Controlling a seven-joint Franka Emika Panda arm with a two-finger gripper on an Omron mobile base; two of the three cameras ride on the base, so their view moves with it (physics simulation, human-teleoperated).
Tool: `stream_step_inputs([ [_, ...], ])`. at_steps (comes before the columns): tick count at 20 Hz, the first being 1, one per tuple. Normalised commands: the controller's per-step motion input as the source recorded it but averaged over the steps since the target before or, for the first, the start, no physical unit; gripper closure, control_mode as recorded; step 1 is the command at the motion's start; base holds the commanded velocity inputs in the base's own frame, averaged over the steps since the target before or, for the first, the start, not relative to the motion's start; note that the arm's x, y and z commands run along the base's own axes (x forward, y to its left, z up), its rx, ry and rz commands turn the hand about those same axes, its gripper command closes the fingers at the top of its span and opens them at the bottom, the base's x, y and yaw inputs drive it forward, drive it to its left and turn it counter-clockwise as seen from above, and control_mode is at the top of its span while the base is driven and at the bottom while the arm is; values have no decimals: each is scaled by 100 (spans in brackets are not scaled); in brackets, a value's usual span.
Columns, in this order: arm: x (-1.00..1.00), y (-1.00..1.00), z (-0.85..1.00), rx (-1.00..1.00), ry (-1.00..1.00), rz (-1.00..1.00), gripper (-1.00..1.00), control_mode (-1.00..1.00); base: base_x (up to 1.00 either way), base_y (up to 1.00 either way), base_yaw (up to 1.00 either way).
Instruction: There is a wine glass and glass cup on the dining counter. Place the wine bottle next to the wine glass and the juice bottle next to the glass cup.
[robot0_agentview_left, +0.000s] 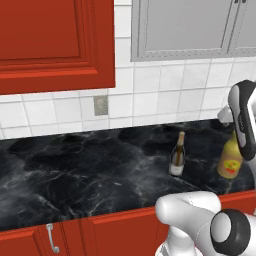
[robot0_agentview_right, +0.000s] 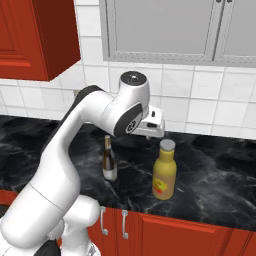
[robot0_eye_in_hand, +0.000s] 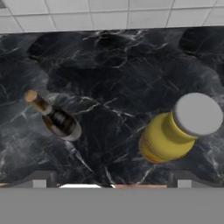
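The juice bottle (robot0_agentview_right: 164, 171) stands upright near the front edge of the black marble table (robot0_agentview_left: 75, 170), with the wine bottle (robot0_agentview_right: 109, 161) just to its left and apart from it. The gripper (robot0_agentview_right: 151, 126) hangs above them, jaws spread wide and empty. Both bottles look rigid, smooth and rather heavy: the stout juice bottle is probably best clamped around its narrower shoulder, the slim wine bottle mid-body to avoid tipping.

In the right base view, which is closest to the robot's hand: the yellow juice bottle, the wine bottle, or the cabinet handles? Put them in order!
1. Juice bottle, just below the open end effector.
2. Wine bottle, off to its left.
3. Cabinet handles, lowest, under the counter edge.
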Motion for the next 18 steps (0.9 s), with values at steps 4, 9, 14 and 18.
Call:
stream_step_inputs([
  [4, 0, -42, -2, 0, 4, -6, -100, -100, 0, 0, 0],
  [9, 0, -38, 0, 0, 7, -4, -100, -100, 0, 0, 0],
  [14, 3, -32, -6, -4, 7, -2, -100, -100, 0, 0, 0],
  [18, 9, -21, -18, -16, 1, -3, -100, -100, 0, 0, 0],
])
